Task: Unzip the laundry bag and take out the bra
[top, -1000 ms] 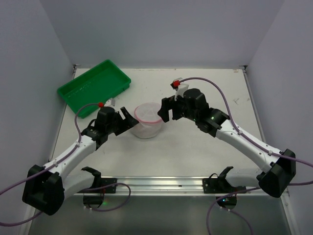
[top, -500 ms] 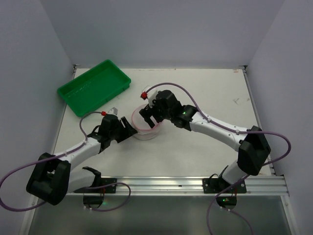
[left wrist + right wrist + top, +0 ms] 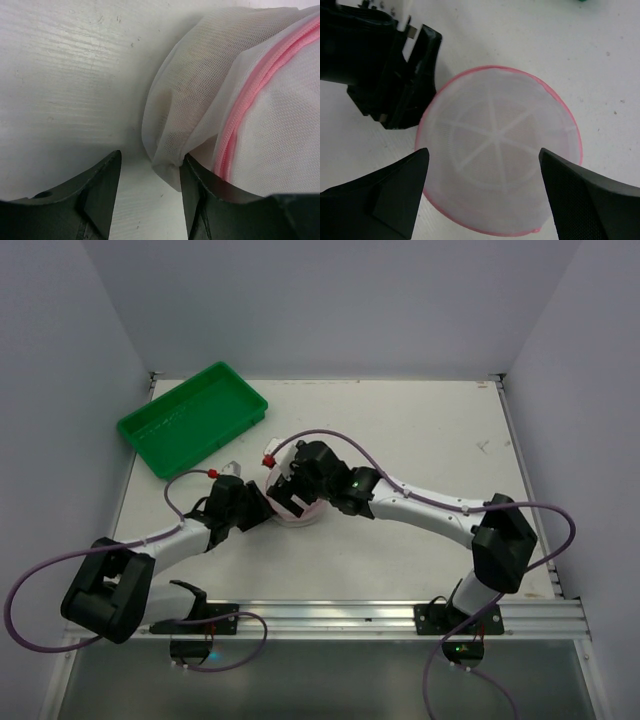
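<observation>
Bag: rounded white mesh laundry bag [image 3: 495, 150], pink zipper trim, on tabletop [image 3: 420, 440].
Left end effector [image 3: 150, 167]: released astride its fold; we should pinch firmly.
Right end effector [image 3: 484, 155]: spread wide above it.

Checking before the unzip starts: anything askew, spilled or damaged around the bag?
Nothing stands out. The laundry bag looks intact, with no tear showing, and its pink zipper appears closed. The left gripper is open at the bag's lower edge, where the mesh bunches slightly. The right gripper hangs open above it.
</observation>
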